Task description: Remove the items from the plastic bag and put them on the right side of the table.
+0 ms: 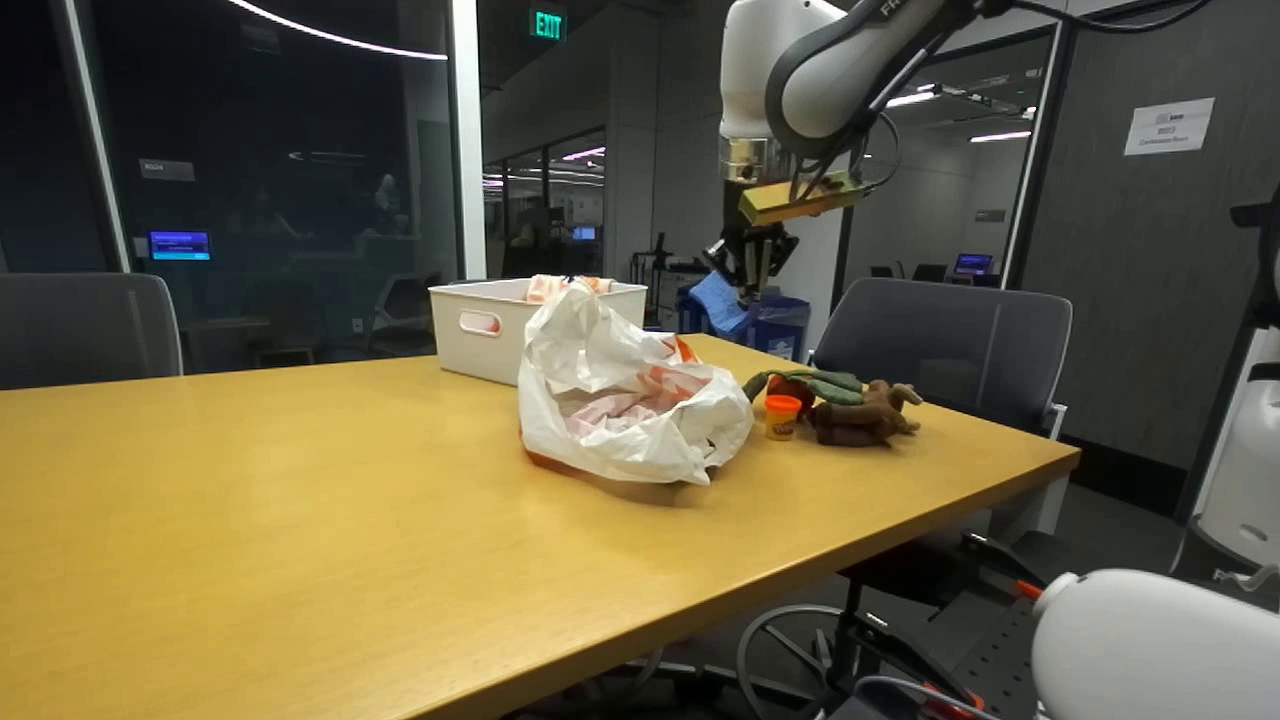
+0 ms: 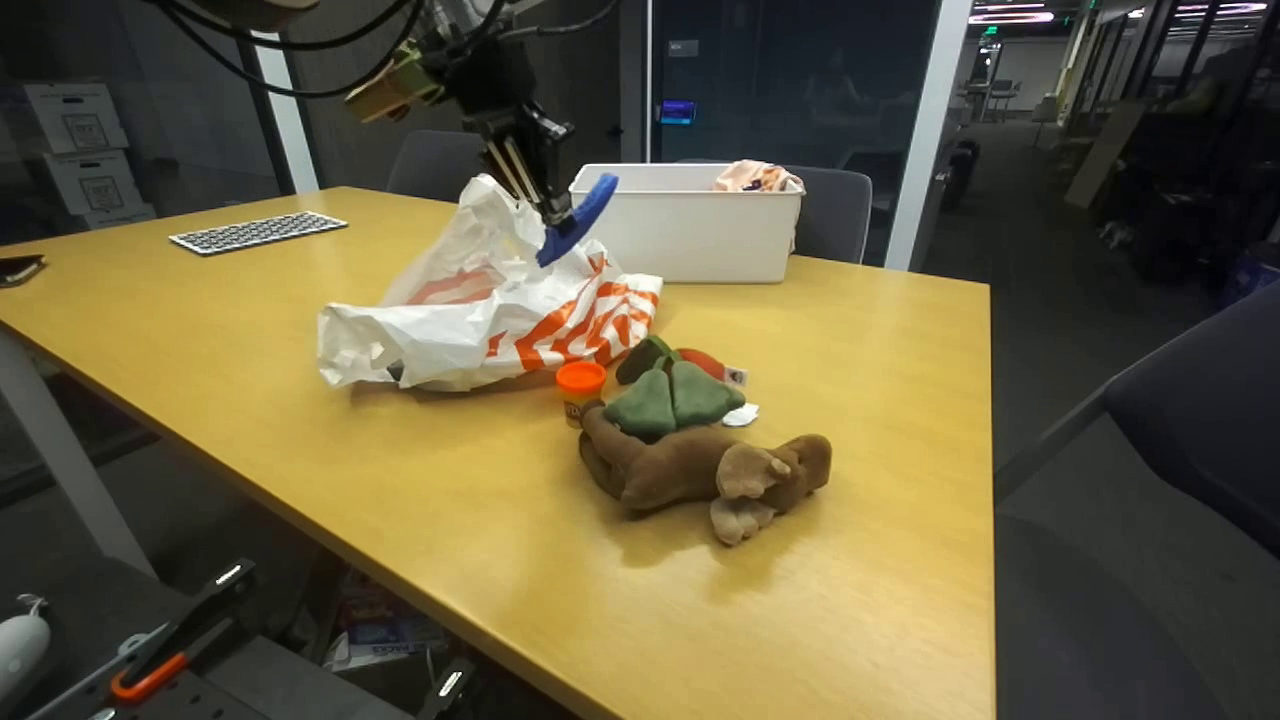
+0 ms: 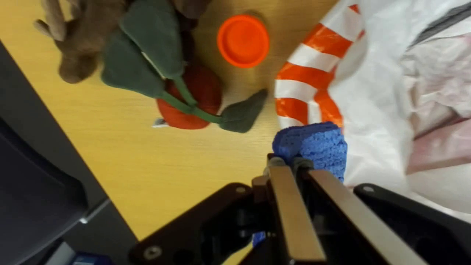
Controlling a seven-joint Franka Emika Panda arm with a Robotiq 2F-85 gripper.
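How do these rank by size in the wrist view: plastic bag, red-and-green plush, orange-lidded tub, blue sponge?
1. Plastic bag, cut off by the frame.
2. Red-and-green plush.
3. Orange-lidded tub and blue sponge, unranked: the sponge is nearer the camera and partly hidden by the gripper.

In an exterior view: white bin (image 2: 690, 230), upper middle, cloth (image 2: 752, 177) above its rim; keyboard (image 2: 258, 233), upper left; stacked boxes (image 2: 85, 150), far left. In an exterior view: EXIT sign (image 1: 547, 24), top centre; gray chair (image 1: 945, 345), right; paper notice (image 1: 1168, 127), upper right.
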